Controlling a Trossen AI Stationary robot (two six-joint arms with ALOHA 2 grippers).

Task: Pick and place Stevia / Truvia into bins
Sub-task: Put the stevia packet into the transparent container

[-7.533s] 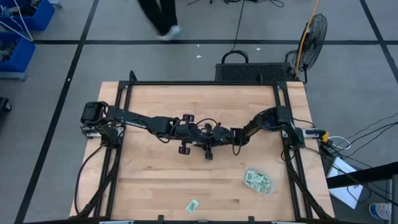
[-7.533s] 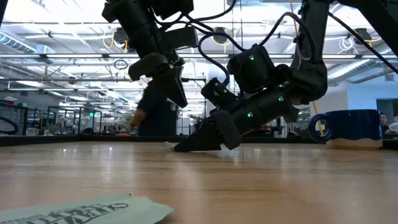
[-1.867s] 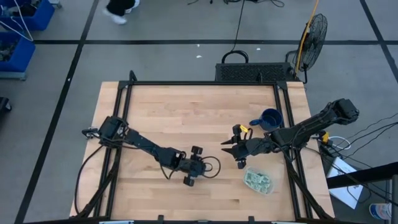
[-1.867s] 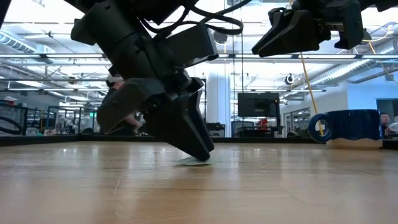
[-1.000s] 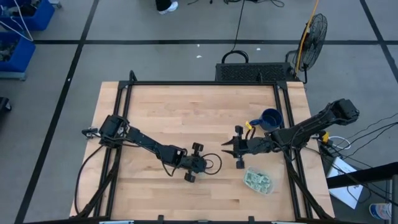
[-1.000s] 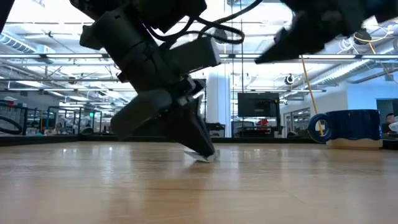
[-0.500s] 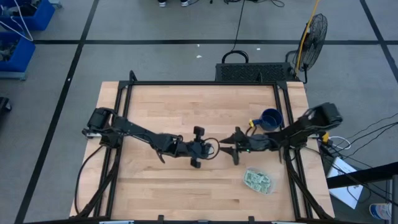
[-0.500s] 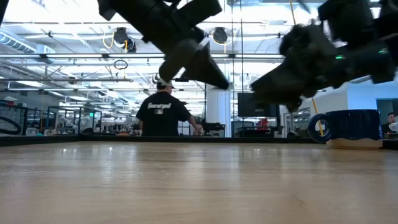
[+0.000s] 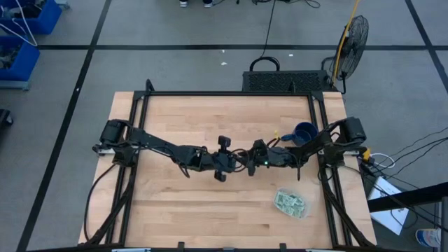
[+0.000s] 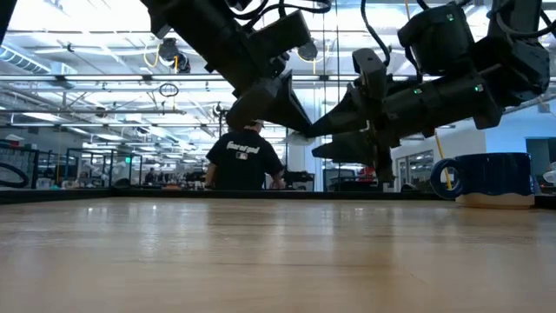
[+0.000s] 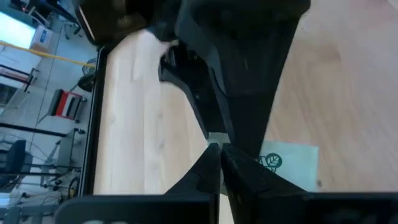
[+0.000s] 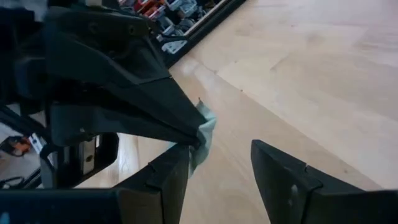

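A pale green and white Stevia sachet (image 12: 205, 132) hangs above the table's middle, with my left gripper (image 9: 236, 163) shut on it. The left wrist view shows its leaf print (image 11: 283, 165) past the shut fingertips. My right gripper (image 10: 317, 141) faces the left one tip to tip and is open. Its two fingers (image 12: 171, 177) stand on either side of the sachet; whether they touch it I cannot tell. The clear bin (image 9: 278, 197) stands near the table's front right, with several sachets inside. My left gripper pinches one edge of the sachet (image 12: 200, 127) between its two fingertips. The fingers slant down toward the table's right side. The sachet sticks out past the tips and hangs a little below them, lifted clear of the table.
A dark blue mug (image 9: 305, 132) stands at the right, behind my right arm. Bare wood lies in front of and behind both grippers. A person (image 10: 243, 156) stands in the room beyond the far edge.
My left gripper has risen off the table with the sachet and swung toward the far right, to the table's middle. My right gripper has come down and toward the left, rolling as it went, until its fingers meet the left gripper's tips.
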